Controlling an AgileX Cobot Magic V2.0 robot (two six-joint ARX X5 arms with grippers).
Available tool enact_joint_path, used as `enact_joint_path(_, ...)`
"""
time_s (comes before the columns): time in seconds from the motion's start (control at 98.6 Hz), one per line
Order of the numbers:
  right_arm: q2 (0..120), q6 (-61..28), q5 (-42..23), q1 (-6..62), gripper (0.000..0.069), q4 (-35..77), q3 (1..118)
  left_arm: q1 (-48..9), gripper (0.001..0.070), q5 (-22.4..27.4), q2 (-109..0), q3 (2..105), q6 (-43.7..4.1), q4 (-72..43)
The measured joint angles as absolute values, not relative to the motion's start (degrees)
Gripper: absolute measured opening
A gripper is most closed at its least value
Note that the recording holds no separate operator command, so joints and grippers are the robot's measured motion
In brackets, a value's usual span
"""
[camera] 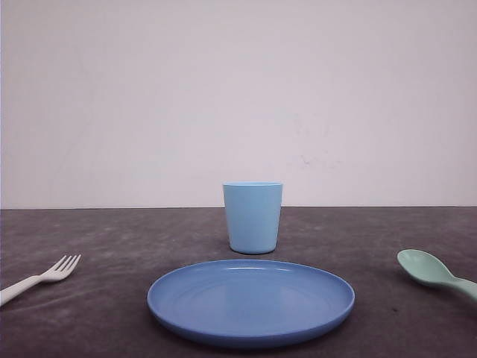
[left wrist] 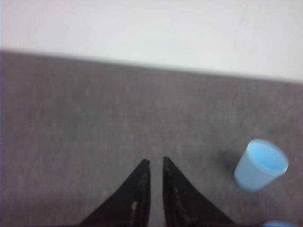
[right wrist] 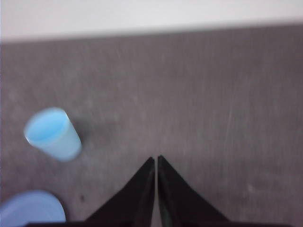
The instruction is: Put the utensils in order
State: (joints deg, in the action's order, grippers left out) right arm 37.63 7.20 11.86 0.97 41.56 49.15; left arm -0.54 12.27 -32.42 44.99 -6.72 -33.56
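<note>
**Nothing grasped yet: both utensils wait at the edges**

Plainly, we are at the opening step; the white fork (camera: 41, 276) lies on the tabletop (camera: 112, 239) at about nine o'clock from the blue plate (camera: 250, 302), well apart from it, tines toward the plate; the mint-green spoon (camera: 434, 271) lies at about three o'clock, bowl toward the plate, its handle running off the edge of the front view. The light blue cup (camera: 253, 217) stands upright at twelve o'clock, just behind the plate. In the wrist views, the left gripper (left wrist: 156, 164) is nearly closed on nothing, a narrow gap between its tips; the right gripper (right wrist: 156, 160) is clenched, also empty; both hang over bare tabletop. Next, we judge, each arm must open its fingers, reach outward to its own utensil, and pinch the thin handle low against the tabletop.
</note>
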Motion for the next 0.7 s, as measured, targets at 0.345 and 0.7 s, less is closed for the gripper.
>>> enact_joint_path(0.345, 50.54, 4.49, 7.49, 0.97, 0.0010, 46.63, 49.15, -3.70, 0.0023, 7.88, -43.51, 44.99, -3.55, -35.53)
enact_joint_path(0.7, 51.90, 3.18, 7.38, 0.97, 0.0086, 46.61, 49.15, -4.08, 0.0033, 7.31, -44.91, 44.99, -2.52, -35.57)
